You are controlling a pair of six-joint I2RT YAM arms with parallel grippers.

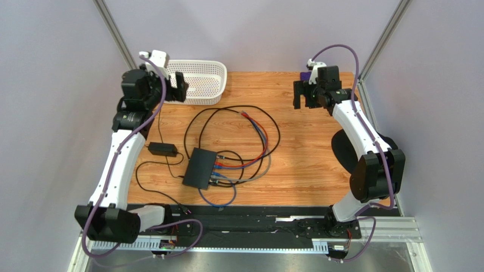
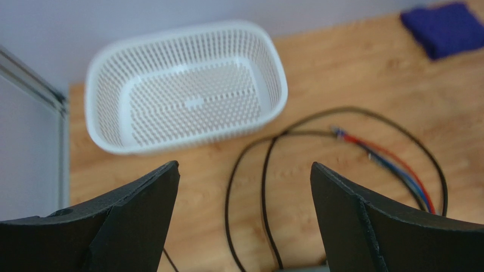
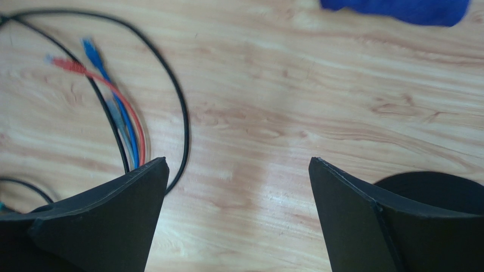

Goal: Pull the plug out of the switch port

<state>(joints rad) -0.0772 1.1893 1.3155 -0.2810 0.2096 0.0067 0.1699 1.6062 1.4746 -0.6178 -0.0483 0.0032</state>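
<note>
At the back of the desk (image 1: 307,158) both of my hands are raised and moving. The left hand (image 1: 180,86) has its fingers spread wide with nothing between them; its own camera looks through the gap at the white basket (image 2: 187,85) and wood crossed by black cables. The right hand (image 1: 304,93) is spread just as wide and just as empty, over wood near a dark blue cloth (image 3: 397,8).

Moving outward, the switch (image 1: 200,168) lies flat in the near-middle of the desk, well apart from both hands and a little closer to the left arm's side. Its plugs (image 1: 216,168) sit in a row along the edge facing right. From them red, blue and grey cables (image 1: 250,160) curl away, and their loose ends (image 1: 245,114) lie on the wood further back. A black lead runs left to a small power brick (image 1: 162,149).

From above, the sockets are too small for me to say which ports are filled, or how firmly.

My read is that the box is light and smooth-bottomed, so it will slide on the wood the moment I tug. I would press or pinch the body with the left hand, away from the socket edge. The plug itself looks like small hard plastic, probably with a latch tab. The cable behind it is soft and would only stretch or slip. So the right hand should close on the plug body, tight against the port, and draw straight out to the right.
</note>
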